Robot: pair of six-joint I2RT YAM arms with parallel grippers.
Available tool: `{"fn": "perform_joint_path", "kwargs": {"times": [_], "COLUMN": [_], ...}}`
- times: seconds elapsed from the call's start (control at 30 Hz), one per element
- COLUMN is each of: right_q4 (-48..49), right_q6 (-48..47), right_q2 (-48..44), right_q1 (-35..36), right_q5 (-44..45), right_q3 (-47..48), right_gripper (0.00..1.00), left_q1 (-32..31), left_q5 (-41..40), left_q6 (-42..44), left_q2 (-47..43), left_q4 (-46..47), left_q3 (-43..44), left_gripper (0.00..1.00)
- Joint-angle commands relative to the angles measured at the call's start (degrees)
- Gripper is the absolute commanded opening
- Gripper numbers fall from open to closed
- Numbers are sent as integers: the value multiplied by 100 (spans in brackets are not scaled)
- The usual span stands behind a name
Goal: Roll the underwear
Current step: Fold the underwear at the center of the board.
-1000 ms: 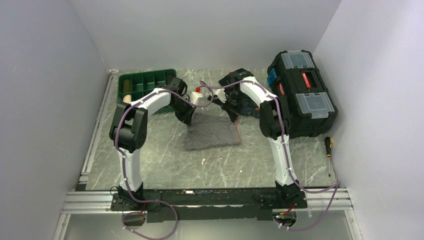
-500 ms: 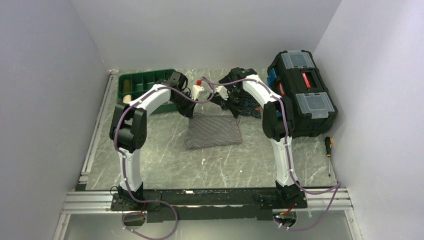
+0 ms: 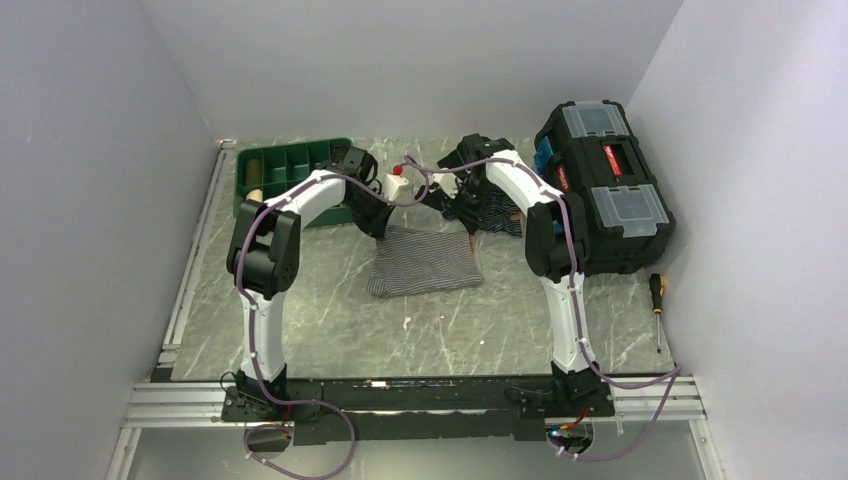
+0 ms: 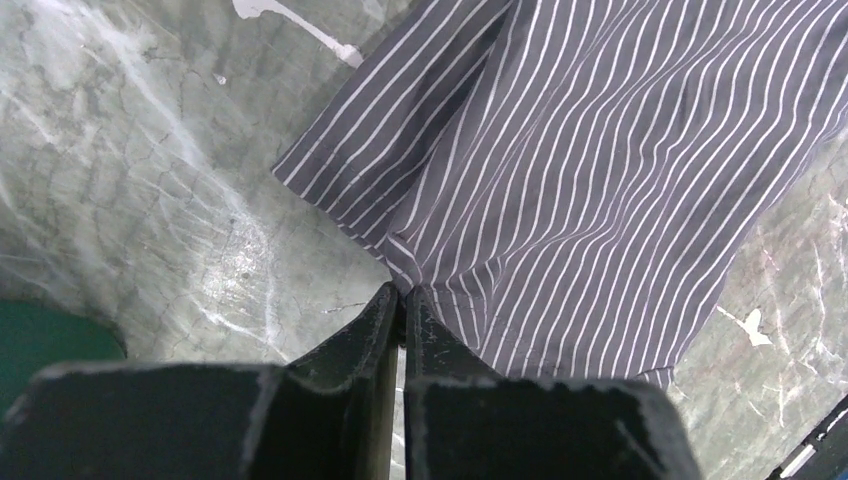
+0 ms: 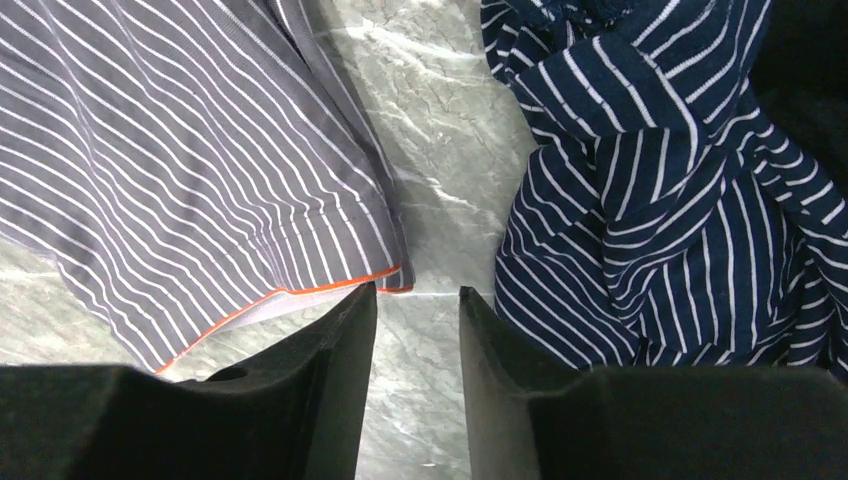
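Observation:
The underwear is a grey cloth with fine white stripes and an orange-trimmed hem, lying fairly flat mid-table. It fills the left wrist view and shows at the left of the right wrist view. My left gripper sits at its far left corner, and its jaws are closed with the cloth's edge pinched at the tips. My right gripper is open and empty at the far right corner. It hangs over bare marble between the underwear's hem and a navy striped garment.
A navy-blue striped garment is bunched right of the underwear, also in the right wrist view. A black toolbox stands at right, a green divided tray at back left. A white red-capped bottle stands between the arms, a screwdriver near the right wall.
Both grippers have shifted a little sideways, staying low at the cloth's far corners. The underwear lies about where it was.

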Motion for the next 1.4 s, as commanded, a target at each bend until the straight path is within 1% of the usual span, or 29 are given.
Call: {"fn": "perform_joint_path", "kwargs": {"times": [0.0,0.2,0.27,0.37,0.47,0.57,0.67,0.73,1.0,1.2,1.37], "right_q4": [298,786,1036,1330,1686,2032,2185,2284,2348,2340,2340], "right_q6": [150,496,664,980,1410,1776,2125,2296,2489,2518,2524], "right_q2": [-315,-1039,-1281,-1482,-1648,-1810,-1831,-1814,-1594,-1392,-1365], "right_q1": [-16,-19,-19,-23,-43,-86,-106,-113,-133,-157,-176], "right_q5": [111,-304,-451,-573,-630,-952,-1188,-1187,-1112,-1136,-1099], "right_q3": [-153,-867,-1260,-1593,-1919,-2273,-2402,-2413,-2369,-2318,-2353], "right_gripper": [41,43,44,45,45,45,45,45,45,40,39], "left_q1": [-38,-54,-56,-56,-59,-80,-89,-103,-122,-122,-129], "left_q5": [-87,-97,-88,-106,-105,-117,-161,-191,-198,-228,-201], "left_q6": [-143,-254,-280,-305,-338,-362,-354,-345,-345,-319,-308], "left_q2": [-49,-139,-179,-199,-201,-206,-202,-189,-190,-193,-192], "left_q4": [204,316,347,376,399,407,409,387,357,336,328], "left_q3": [63,37,15,5,4,9,9,32,55,79,92], "left_gripper": [13,29,33,37,38,38,38,38,39,38,38]}}
